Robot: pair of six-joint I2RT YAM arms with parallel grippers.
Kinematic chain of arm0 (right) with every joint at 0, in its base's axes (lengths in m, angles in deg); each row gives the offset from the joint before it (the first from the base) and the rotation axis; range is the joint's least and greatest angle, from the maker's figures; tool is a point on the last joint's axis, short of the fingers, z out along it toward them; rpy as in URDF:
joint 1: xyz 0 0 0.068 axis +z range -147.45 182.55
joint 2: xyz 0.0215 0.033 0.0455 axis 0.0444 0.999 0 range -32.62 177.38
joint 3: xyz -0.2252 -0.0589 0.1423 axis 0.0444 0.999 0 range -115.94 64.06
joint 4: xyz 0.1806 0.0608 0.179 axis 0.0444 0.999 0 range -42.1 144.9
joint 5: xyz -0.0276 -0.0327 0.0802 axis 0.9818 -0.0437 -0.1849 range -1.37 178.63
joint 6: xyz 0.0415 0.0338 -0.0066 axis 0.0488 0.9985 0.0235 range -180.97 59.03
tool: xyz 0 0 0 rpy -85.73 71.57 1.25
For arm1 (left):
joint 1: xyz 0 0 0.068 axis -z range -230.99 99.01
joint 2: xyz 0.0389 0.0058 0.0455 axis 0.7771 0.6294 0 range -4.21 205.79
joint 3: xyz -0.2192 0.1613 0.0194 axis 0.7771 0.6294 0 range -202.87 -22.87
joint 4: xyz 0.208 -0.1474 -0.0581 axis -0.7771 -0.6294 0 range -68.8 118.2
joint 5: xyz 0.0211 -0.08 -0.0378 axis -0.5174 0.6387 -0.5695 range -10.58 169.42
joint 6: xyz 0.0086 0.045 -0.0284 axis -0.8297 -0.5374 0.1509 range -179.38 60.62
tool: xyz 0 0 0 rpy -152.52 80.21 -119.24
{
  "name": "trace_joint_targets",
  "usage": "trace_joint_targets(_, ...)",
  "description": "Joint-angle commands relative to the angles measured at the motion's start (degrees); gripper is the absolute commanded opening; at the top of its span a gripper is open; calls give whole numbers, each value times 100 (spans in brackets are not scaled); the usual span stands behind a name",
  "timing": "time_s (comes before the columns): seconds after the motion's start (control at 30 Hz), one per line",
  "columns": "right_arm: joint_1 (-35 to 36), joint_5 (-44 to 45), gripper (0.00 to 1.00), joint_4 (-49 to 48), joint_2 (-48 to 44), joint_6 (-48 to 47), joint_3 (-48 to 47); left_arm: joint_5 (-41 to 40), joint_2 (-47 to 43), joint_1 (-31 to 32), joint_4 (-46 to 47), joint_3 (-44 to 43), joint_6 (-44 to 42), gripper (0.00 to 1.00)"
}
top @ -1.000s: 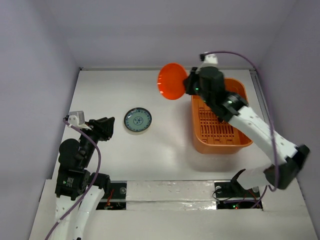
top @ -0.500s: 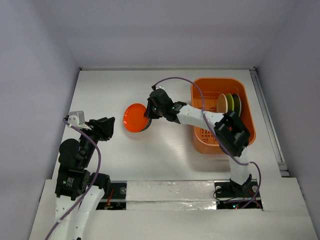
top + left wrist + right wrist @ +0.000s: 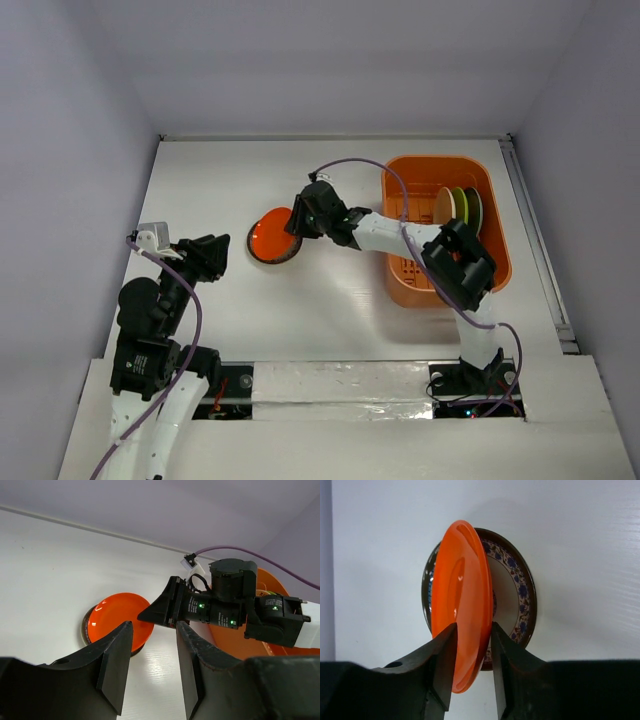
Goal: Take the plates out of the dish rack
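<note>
The orange-red plate (image 3: 270, 238) (image 3: 460, 600) leans on the blue-white patterned plate (image 3: 512, 595) on the table left of centre. My right gripper (image 3: 297, 222) (image 3: 472, 625) stands open at the plate's right edge, its fingers loosely on either side of the rim. The orange dish rack (image 3: 497, 230) stands at the right, with cream (image 3: 443, 205), yellow-green (image 3: 459, 205) and dark (image 3: 473, 207) plates upright at its far end. My left gripper (image 3: 212, 250) (image 3: 154, 625) hangs open and empty to the left of the stacked plates (image 3: 117, 617).
The right arm's white forearm (image 3: 385, 232) stretches from above the rack toward the plates, with a purple cable (image 3: 350, 165) looping above it. The table's back wall runs along the top, and a raised rail (image 3: 535, 250) lies to the right of the rack.
The right arm swung the orange-red plate from above the rack over to the patterned plate and lowered it there. Its jaws have now widened. The left arm has not moved.
</note>
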Motion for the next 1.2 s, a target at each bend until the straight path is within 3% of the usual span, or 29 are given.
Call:
trace_joint_targets(0.0, 2, 30, 40, -301, 109, -10, -26, 11, 19, 25, 237, 17, 9, 37)
trace_joint_targets(0.07, 2, 56, 42, -46, 83, -98, -26, 20, 1, 25, 246, 17, 9, 37)
trace_joint_targets(0.23, 2, 477, 62, 454, -216, -414, 105, 29, -16, 25, 237, 26, 9, 37)
trace_joint_targets(0.3, 2, 750, 76, 578, -513, -529, 245, 20, -25, 25, 246, 26, 0, 37)
trace_joint_targets(0.47, 2, 776, 78, 815, -1445, -1082, 510, 37, -34, 25, 246, 26, 9, 37)
trace_joint_targets(0.53, 2, 1013, 66, 1078, -2101, -1345, 597, 29, -34, 25, 246, 26, 9, 37)
trace_joint_targets(0.57, 2, 1458, 37, 1175, -2349, -1407, 650, 29, -42, 25, 237, 26, 9, 37)
trace_joint_targets(0.63, -164, 1926, 8, 1577, -3094, -1575, 790, 29, -43, 25, 237, 26, 9, 37)
trace_joint_targets(0.67, -269, 2337, 0, 1737, -3325, -1619, 852, 29, -51, 25, 237, 26, 9, 37)
trace_joint_targets(0.83, -1383, 3420, 0, 2694, -4469, -1803, 1274, 64, -60, 25, 255, 35, 9, 37)
trace_joint_targets(0.93, -1938, 3905, 7, 3064, -4786, -1909, 1459, 81, -51, 25, 263, 35, 9, 37)
trace_joint_targets(0.97, -2054, 3906, 20, 3100, -4821, -1970, 1494, 90, -43, 25, 272, 35, 9, 37)
trace_joint_targets(1.07, -2256, 3826, 44, 3354, -4682, -2120, 1512, 108, -25, 25, 290, 44, 9, 37)
trace_joint_targets(1.17, -2327, 3784, 46, 3540, -4304, -2234, 1415, 134, 1, 25, 290, 44, 0, 37)
